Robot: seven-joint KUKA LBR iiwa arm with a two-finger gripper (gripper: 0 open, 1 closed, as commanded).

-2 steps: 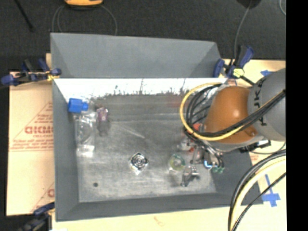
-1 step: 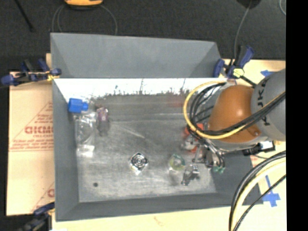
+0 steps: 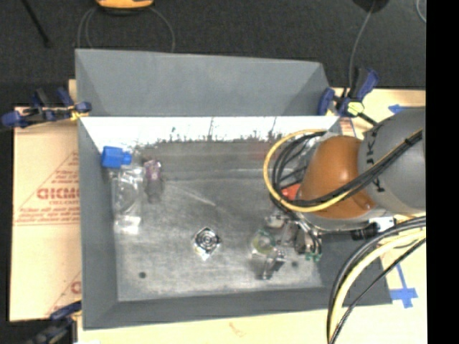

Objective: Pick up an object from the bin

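Camera view: the gripper (image 3: 276, 249) sits low over the near right of the bin (image 3: 215, 303), and whether it is open or closed cannot be told. The nearest thing, a small round silvery piece (image 3: 206, 241), lies apart to its left, and a clear bottle (image 3: 123, 192) with a blue cap lies far left. In my judgement, a sound pick needs centring over one piece, clear of the near wall; no label can be read.
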